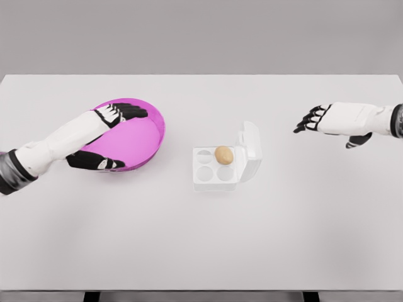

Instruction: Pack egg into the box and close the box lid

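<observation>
A white egg box sits at the table's middle with its lid standing open on the right side. One tan egg rests in the far right cup; the other cups show empty. My left hand hovers over the magenta bowl left of the box, fingers spread and holding nothing. My right hand hangs to the right of the box, apart from the lid, fingers relaxed and open.
The white table stretches wide around the box and bowl. Its front edge runs along the bottom of the view, its back edge near the top.
</observation>
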Robot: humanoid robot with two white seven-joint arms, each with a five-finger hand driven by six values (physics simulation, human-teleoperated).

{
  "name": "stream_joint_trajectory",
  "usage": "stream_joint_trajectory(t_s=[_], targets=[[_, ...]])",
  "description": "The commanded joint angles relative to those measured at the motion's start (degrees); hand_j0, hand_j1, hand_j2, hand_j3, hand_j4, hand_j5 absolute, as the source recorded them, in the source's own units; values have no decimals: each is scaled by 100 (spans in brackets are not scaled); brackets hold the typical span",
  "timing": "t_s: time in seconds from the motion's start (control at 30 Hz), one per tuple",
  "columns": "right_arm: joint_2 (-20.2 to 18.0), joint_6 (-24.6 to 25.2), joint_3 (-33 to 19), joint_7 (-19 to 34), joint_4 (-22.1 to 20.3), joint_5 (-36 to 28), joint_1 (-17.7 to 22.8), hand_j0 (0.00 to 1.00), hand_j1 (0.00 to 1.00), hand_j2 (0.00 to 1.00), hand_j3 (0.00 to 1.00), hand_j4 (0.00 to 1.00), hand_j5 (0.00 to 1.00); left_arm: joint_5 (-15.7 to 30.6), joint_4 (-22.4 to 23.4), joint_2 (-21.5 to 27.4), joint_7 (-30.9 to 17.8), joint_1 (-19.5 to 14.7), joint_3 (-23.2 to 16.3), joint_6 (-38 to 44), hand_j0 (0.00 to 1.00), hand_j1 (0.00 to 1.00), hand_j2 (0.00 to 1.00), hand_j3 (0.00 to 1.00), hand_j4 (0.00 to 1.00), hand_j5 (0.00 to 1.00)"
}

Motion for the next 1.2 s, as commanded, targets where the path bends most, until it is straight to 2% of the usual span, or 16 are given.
stream_joint_trajectory(t_s=[0.0, 0.03, 0.17, 0.27, 0.37, 0.67, 0.83, 1.17], targets=[[-2, 11, -106, 6, -356, 83, -9, 100, 100, 100, 100, 100, 100, 836, 240, 96, 4, 9, 731, -136, 100, 100, 100, 100, 100, 100], [-2, 11, -107, 6, -409, 92, 0, 100, 100, 100, 100, 100, 100, 969, 486, 87, 4, 9, 723, -136, 100, 100, 100, 100, 100, 100], [6, 11, -98, 235, -743, 154, 149, 100, 100, 100, 100, 100, 100, 960, 776, 184, 4, 18, 696, -136, 100, 100, 100, 100, 100, 100], [24, 11, -98, 253, -813, 154, 149, 100, 100, 100, 100, 100, 100, 951, 776, 184, 4, 97, 679, -136, 100, 100, 100, 100, 100, 100], [-20, 11, -98, 481, -1077, 145, 167, 99, 99, 99, 99, 99, 99, 942, 776, 184, 4, 132, 687, -136, 100, 100, 100, 100, 100, 100], [50, 11, -63, 499, -1094, 145, 158, 99, 99, 99, 99, 99, 99, 934, 776, 193, 4, 150, 714, -136, 100, 100, 100, 100, 100, 100], [59, 11, -54, 507, -1296, 145, 132, 99, 99, 99, 99, 99, 99, 934, 811, 184, 4, 150, 731, -136, 100, 100, 100, 100, 100, 100], [314, 11, -45, 587, -1341, 145, 26, 98, 98, 98, 98, 98, 98, 951, 970, 342, 4, 141, 740, -136, 100, 100, 100, 100, 100, 100]])
